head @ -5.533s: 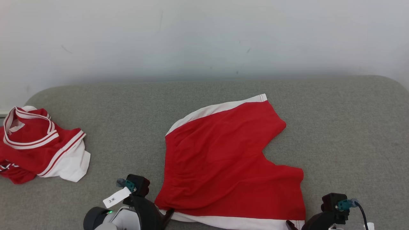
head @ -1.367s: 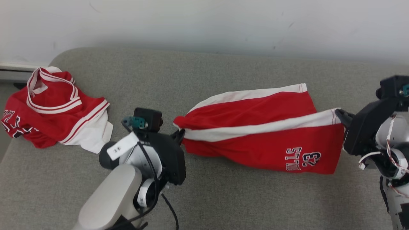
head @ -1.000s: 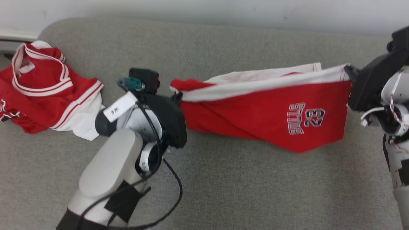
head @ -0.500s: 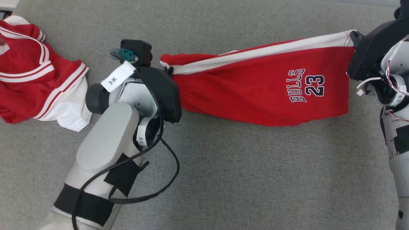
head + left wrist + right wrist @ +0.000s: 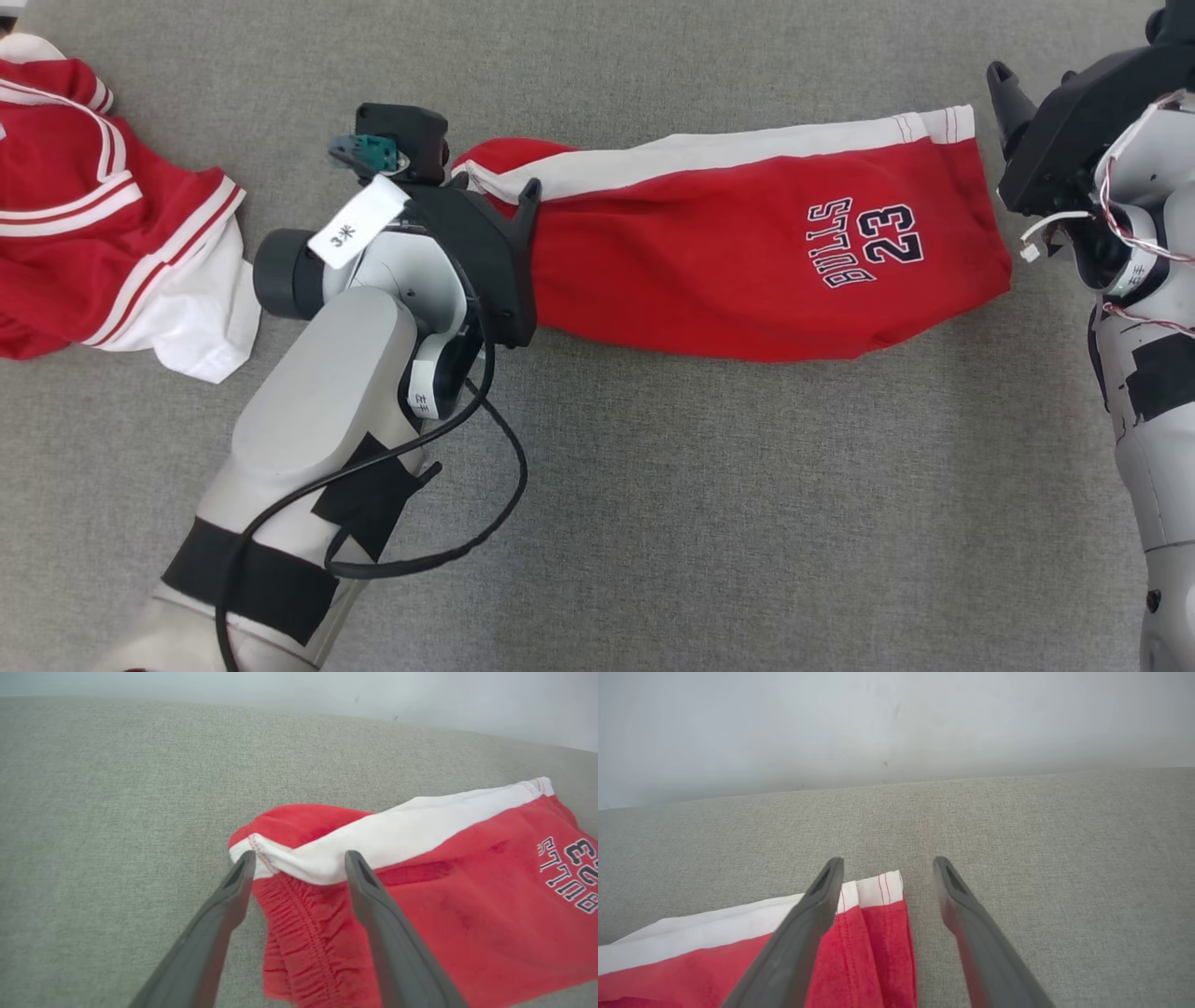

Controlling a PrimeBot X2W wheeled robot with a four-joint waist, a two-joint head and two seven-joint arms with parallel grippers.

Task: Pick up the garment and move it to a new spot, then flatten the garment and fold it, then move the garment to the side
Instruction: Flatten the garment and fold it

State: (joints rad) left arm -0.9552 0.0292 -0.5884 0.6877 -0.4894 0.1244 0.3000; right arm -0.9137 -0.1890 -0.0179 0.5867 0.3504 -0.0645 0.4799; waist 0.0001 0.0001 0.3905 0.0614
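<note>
Bright, even diffuse light; faint soft shadows; head view sharp; wrist backgrounds soft.

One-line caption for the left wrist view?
Open left end effector at the waistband corner of red-and-white shorts lying on grey cushion.

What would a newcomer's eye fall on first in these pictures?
The red shorts with a white stripe and BULLS 23 print lie stretched across the grey surface in the middle. The left gripper stands open at the waistband end, the right gripper open at the hem end. A red and white jersey lies crumpled at the far left.
</note>
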